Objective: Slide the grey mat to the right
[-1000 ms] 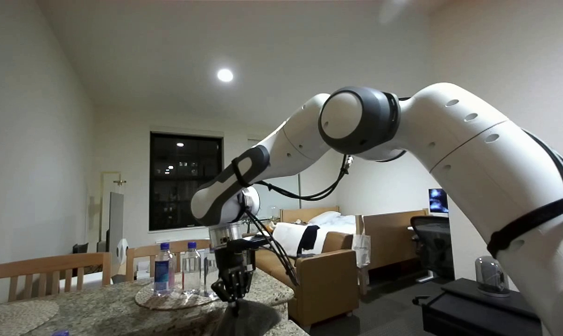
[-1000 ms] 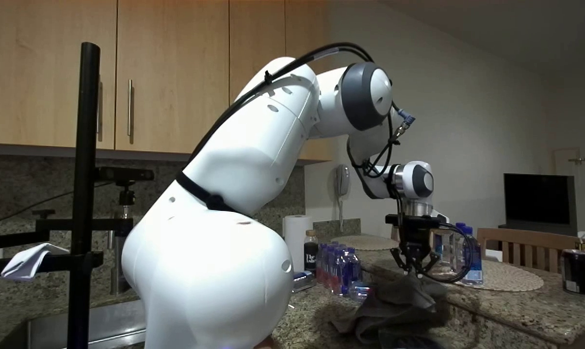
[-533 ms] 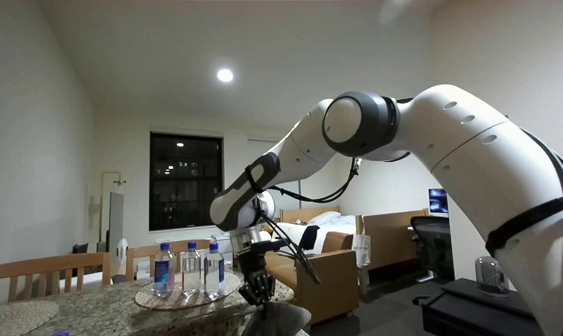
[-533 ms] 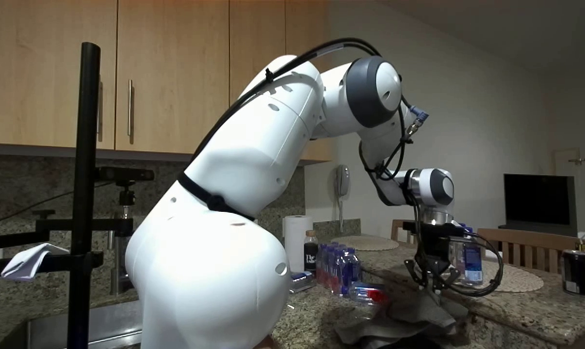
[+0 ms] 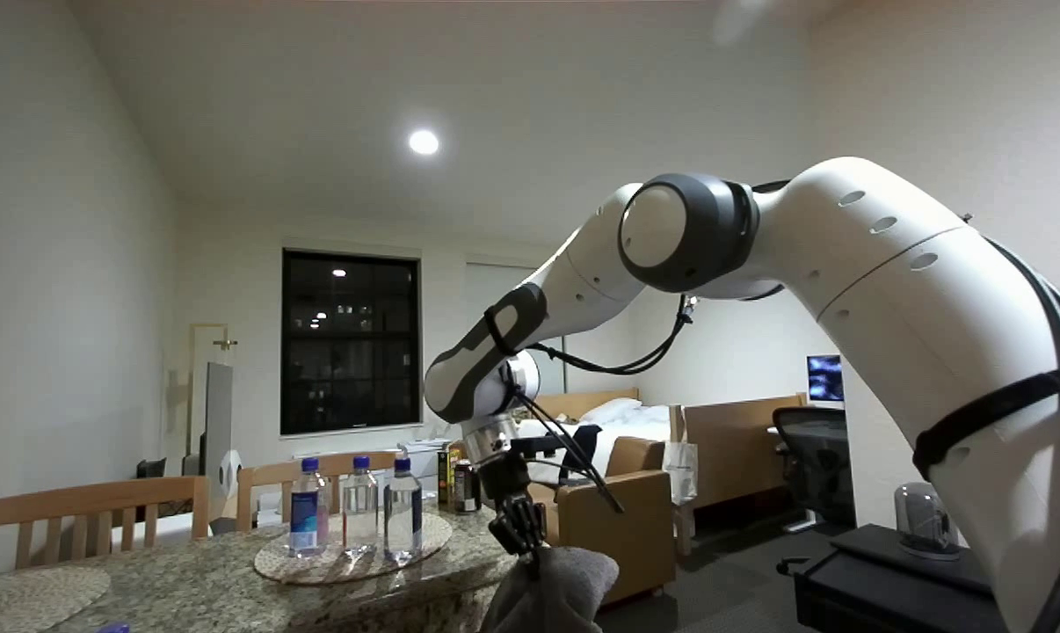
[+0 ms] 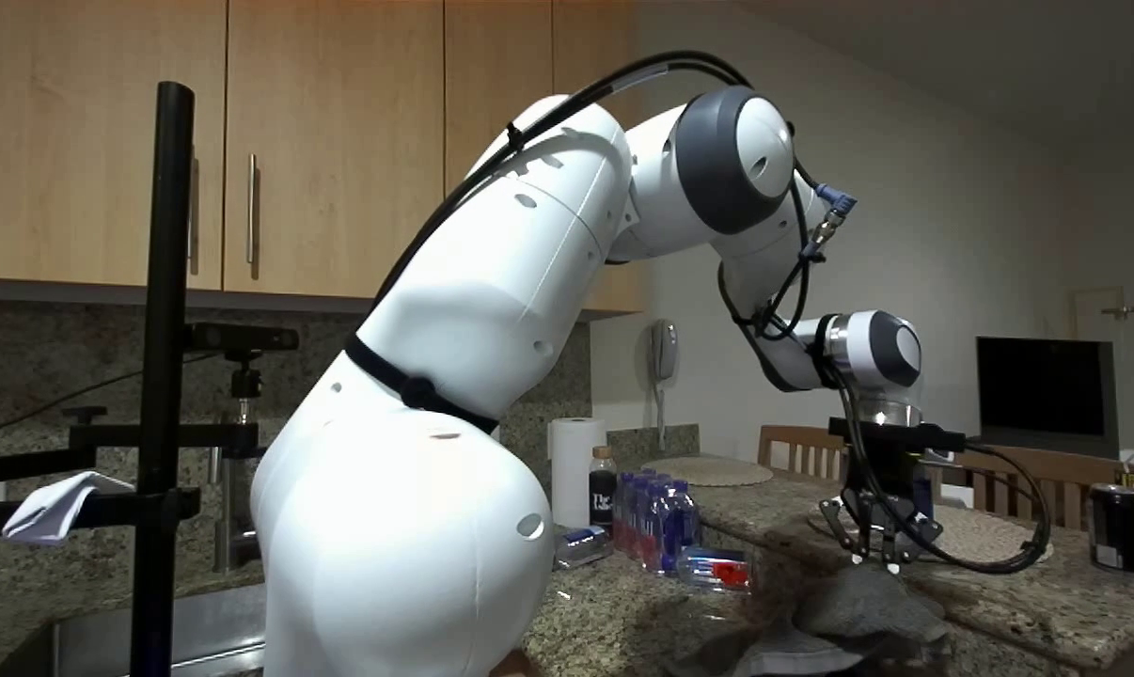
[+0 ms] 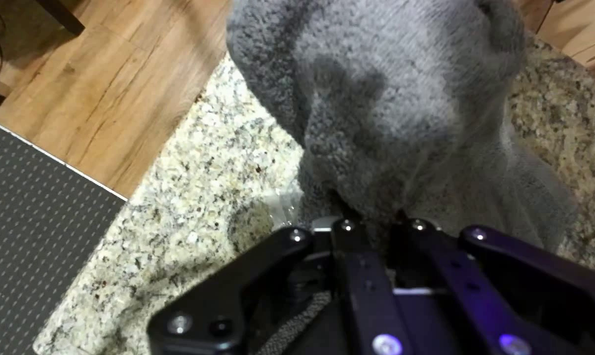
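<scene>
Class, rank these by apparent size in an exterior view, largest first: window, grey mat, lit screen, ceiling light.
1. window
2. grey mat, cut off by the picture's bottom edge
3. lit screen
4. ceiling light

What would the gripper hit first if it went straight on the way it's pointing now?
The grey mat, gathered at the gripper and apparently caught between its jaws. Past that, probably the granite counter, though the mat hides what lies directly beneath.

Lying bottle [image 6: 714, 570], obstacle near grey cloth [image 6: 870, 604]
</scene>
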Robot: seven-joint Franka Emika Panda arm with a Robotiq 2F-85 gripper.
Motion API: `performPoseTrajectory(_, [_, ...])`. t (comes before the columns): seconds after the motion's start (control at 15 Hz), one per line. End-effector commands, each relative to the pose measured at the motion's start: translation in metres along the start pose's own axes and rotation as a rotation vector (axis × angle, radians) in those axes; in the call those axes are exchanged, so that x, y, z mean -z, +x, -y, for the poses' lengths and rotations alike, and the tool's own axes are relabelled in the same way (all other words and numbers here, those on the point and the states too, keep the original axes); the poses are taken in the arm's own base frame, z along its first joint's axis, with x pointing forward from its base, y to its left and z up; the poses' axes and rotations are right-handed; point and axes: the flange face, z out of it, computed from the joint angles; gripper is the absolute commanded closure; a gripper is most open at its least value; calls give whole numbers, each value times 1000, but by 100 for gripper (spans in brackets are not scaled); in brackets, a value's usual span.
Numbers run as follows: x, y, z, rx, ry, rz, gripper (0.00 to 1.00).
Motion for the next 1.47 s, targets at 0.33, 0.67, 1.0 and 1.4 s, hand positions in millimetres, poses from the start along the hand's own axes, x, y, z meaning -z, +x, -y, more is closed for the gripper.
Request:
performPoseTrajectory(0.33, [-33, -8, -26, 52, -71, 117, 91])
performPoseTrajectory(0.67, [-47, -8, -34, 95, -134, 195, 90])
performPoseTrajectory(1.0, [-47, -12, -44, 162, -198, 236, 60])
performPoseTrajectory(1.4, [-45, -17, -52, 233, -259, 273, 23])
